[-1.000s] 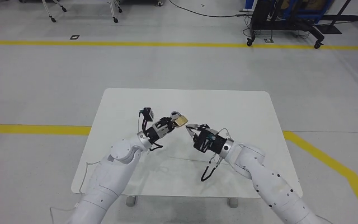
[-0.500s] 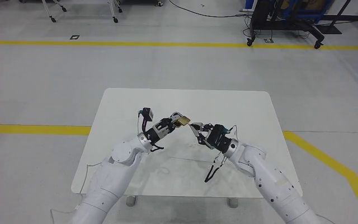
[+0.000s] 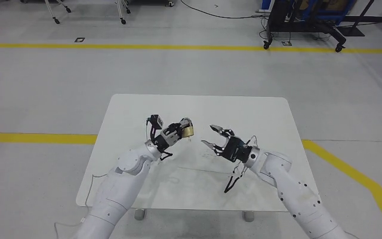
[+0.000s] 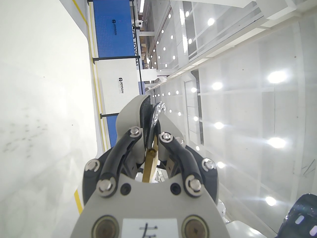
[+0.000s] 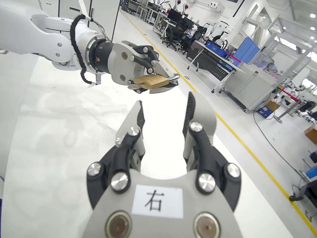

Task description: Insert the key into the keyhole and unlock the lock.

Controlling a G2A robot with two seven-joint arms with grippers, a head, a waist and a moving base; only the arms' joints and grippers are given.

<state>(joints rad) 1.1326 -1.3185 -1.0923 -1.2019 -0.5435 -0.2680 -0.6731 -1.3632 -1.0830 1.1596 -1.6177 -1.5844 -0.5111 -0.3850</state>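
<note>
Lock (image 5: 151, 81) is clamped in the left jaws clear above the bench (image 3: 262, 113); right jaws stand wide open and empty near it; recommended: keep the lock rigid while the key sits in the keyhole.

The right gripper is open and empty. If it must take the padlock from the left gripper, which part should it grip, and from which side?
Probably the brass body of the padlock, approached from where the right gripper is now: that long edge is bare, while the left gripper clamps the flat faces. The thin shackle looks a poorer hold.
</note>
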